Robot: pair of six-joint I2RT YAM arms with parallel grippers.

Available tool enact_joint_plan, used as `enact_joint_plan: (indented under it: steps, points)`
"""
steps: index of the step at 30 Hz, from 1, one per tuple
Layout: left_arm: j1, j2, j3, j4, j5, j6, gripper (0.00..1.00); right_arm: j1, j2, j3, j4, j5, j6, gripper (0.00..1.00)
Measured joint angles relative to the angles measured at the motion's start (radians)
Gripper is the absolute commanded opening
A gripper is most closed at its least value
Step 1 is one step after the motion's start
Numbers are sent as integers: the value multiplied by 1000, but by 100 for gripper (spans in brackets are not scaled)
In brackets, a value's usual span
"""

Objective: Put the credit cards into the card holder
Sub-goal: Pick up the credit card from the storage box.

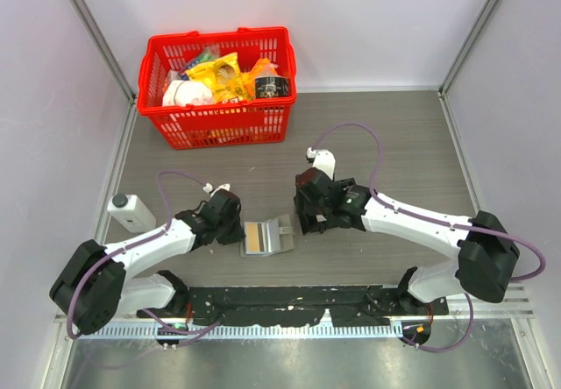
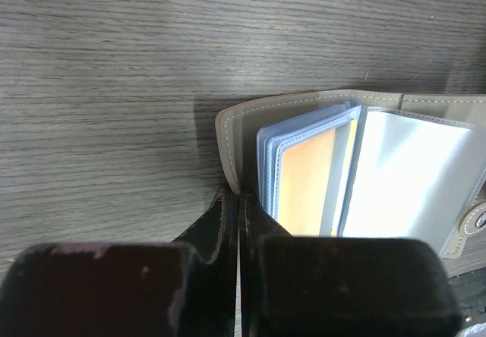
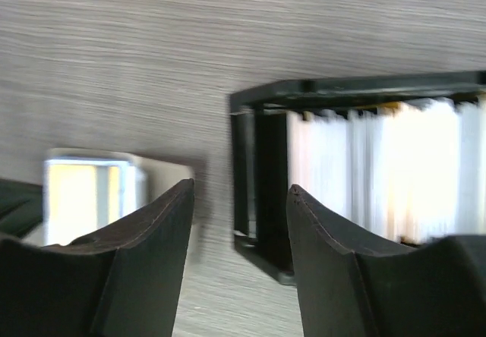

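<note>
Card-fetch step, judged: card holder (image 1: 263, 236) lay open at near centre.
Left gripper (image 2: 239, 227) closed together at its left cover; right gripper (image 3: 241, 215) apart, empty, over black tray (image 3: 342, 90) of credit cards (image 3: 380, 170); next probably calls for pinching one card.

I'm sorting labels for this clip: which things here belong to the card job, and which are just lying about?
Job: card holder; credit cards; black tray holding them.
Lying about: red basket of groceries; white container.
</note>
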Motion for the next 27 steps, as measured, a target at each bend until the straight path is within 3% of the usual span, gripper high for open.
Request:
enact_joint_plan:
  steps: [9, 27]
  points:
    - [0, 0, 1, -3, 4, 1, 0, -9, 97, 42, -163, 107, -75, 61]
    - [0, 3, 1, 2, 18, 1, 0, 1, 319, 148, -235, 239, -147, 67]
